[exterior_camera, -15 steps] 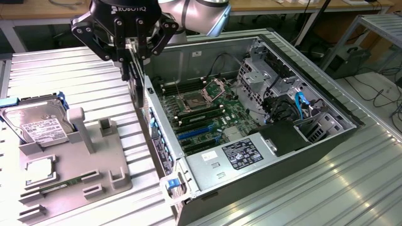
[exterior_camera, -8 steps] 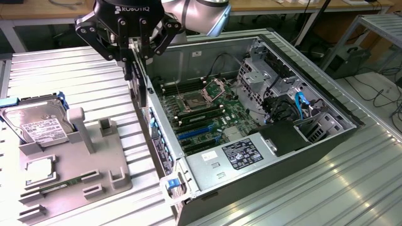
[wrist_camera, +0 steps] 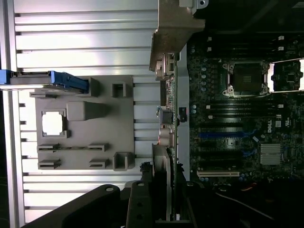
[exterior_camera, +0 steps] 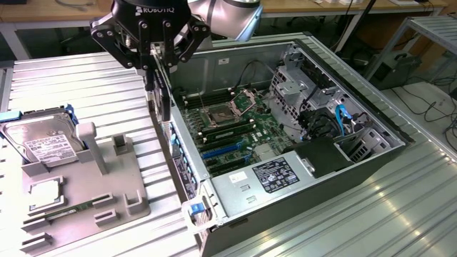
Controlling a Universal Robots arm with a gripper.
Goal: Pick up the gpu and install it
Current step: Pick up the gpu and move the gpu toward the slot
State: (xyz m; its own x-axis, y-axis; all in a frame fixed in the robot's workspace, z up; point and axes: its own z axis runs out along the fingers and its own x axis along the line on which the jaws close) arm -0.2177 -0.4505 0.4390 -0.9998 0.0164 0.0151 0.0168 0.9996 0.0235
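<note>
The gpu (exterior_camera: 162, 96) is a thin black card seen edge-on, hanging upright from my gripper (exterior_camera: 153, 69), which is shut on its upper edge. It hovers over the wall of the open computer case (exterior_camera: 214, 64) on the exterior view's left, between the grey fixture and the motherboard (exterior_camera: 236, 128). In the wrist view the gpu (wrist_camera: 168, 114) runs away from my gripper (wrist_camera: 172, 159), its silver bracket (wrist_camera: 173, 28) at the far end. The blue and black expansion slots (exterior_camera: 225, 152) lie inside the case, below and to the exterior view's right of the card.
A grey fixture tray (exterior_camera: 85, 187) on the metal table holds a hard drive (exterior_camera: 39, 139), a processor chip (exterior_camera: 44, 191) and a memory stick (exterior_camera: 71, 209). Inside the case are the processor socket (exterior_camera: 218, 115), cables and a drive cage (exterior_camera: 314, 91). A workbench stands behind.
</note>
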